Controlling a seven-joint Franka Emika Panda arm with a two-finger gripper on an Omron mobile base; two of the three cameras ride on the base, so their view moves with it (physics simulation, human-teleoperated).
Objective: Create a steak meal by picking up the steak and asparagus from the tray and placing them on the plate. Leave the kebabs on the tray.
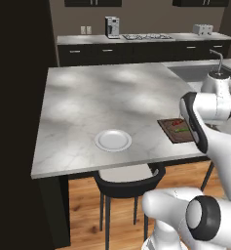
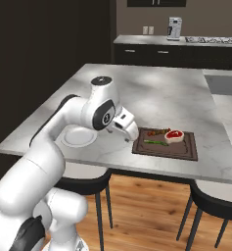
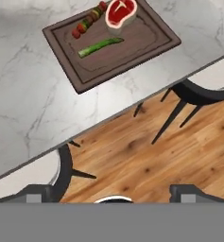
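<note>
Step in hand: approach for the first pick. Nothing is transferred yet.

The tray (image 2: 165,143) sits near the front edge of the marble surface (image 2: 151,93), with the steak (image 2: 174,136) in its far right part. The asparagus (image 2: 155,142) lies just in front of the steak, apart from it. The kebabs (image 2: 157,132) lie along the tray's far side, to the left of the steak and close beside it. The plate (image 1: 113,140) rests bare on the same surface, well apart from the tray on the arm's left.

The end effector (image 2: 129,133) hangs high up, short of the surface's front edge on the robot's side, well away from the tray. It touches nothing. In the hand view the fingertips (image 3: 36,194) stand wide apart at the lower corners, so I read it as released and empty.

Judgement: the next move calls for carrying the end effector over the tray and down onto one item. The steak is the chunkier target. The kebabs lie close to it, so the fingers should straddle the steak without nudging the skewer. The asparagus is thin and flat, so it likely needs a low, centred pinch.
</note>
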